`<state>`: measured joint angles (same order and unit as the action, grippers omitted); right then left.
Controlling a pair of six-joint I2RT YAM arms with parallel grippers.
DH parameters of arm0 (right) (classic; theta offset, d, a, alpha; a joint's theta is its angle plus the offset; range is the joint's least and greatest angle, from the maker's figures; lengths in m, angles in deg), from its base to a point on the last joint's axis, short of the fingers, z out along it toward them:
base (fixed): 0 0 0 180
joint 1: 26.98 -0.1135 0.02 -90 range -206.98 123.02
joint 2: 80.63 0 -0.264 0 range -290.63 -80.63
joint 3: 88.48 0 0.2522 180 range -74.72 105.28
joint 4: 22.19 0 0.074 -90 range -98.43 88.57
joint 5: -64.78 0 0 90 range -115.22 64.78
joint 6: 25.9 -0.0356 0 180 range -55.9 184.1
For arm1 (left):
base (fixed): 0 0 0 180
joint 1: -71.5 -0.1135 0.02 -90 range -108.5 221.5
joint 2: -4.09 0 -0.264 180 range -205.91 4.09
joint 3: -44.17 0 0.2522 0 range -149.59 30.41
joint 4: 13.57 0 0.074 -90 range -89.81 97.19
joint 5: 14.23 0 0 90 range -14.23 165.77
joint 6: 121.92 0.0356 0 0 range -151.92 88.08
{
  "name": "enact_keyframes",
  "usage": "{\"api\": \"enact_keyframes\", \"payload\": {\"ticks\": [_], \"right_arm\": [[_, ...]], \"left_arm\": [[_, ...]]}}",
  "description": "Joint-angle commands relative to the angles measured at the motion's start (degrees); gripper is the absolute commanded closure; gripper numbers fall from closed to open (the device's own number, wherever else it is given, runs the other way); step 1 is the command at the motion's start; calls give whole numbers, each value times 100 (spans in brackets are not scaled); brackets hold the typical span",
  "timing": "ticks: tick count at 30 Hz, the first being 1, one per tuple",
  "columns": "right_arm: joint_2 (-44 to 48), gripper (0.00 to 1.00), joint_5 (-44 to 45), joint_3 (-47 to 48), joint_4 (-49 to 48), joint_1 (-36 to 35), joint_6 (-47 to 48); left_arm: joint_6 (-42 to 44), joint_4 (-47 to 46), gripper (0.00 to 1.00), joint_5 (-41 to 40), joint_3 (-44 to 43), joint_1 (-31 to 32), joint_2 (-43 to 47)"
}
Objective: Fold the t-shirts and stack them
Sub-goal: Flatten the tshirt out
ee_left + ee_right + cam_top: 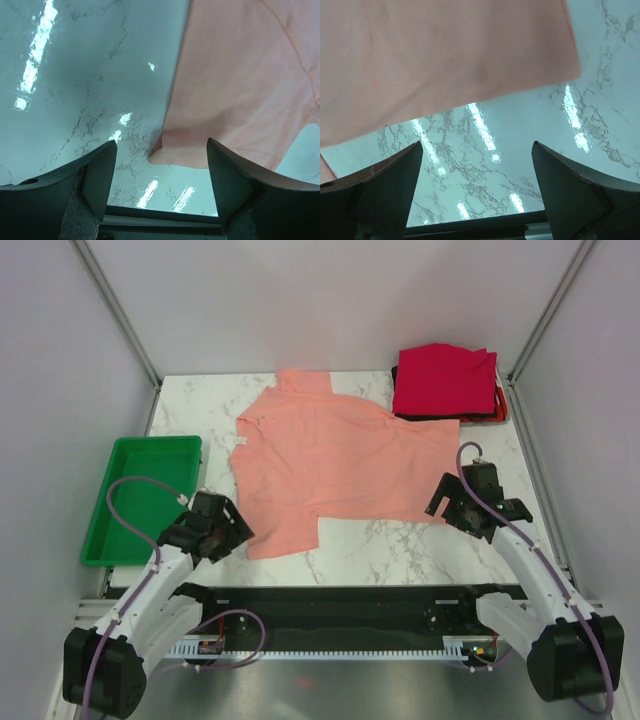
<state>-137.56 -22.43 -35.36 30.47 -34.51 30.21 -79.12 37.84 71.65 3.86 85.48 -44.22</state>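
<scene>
A salmon-pink t-shirt (330, 460) lies spread flat on the marble table, collar toward the left. Its near left corner shows in the left wrist view (240, 95), its near right edge in the right wrist view (440, 60). A stack of folded shirts sits at the back right, crimson red (443, 380) on top, with orange-red and black edges (497, 405) under it. My left gripper (228, 532) is open and empty, just left of the pink shirt's near left corner. My right gripper (452, 508) is open and empty at the shirt's near right corner.
A green plastic tray (118, 540) sits at the left edge of the table. Grey walls and metal frame posts close in the sides and back. A black rail (330, 592) runs along the table's near edge.
</scene>
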Motion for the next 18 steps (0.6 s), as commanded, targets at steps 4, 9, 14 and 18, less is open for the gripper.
{"api": "enact_keyframes", "payload": {"ticks": [4,9,14,18], "right_arm": [[437,2,187,-560,-259,348,-575],[498,2,319,-674,-391,717,-794],[305,2,293,-824,-654,1367,-813],[68,2,39,-1052,-979,1746,-777]], "left_arm": [[-834,-688,28,-160,483,254,226],[-1071,-934,30,-335,615,623,-178],[-1230,-1172,35,-353,774,782,-240],[-1204,-1251,46,-388,782,808,-240]]}}
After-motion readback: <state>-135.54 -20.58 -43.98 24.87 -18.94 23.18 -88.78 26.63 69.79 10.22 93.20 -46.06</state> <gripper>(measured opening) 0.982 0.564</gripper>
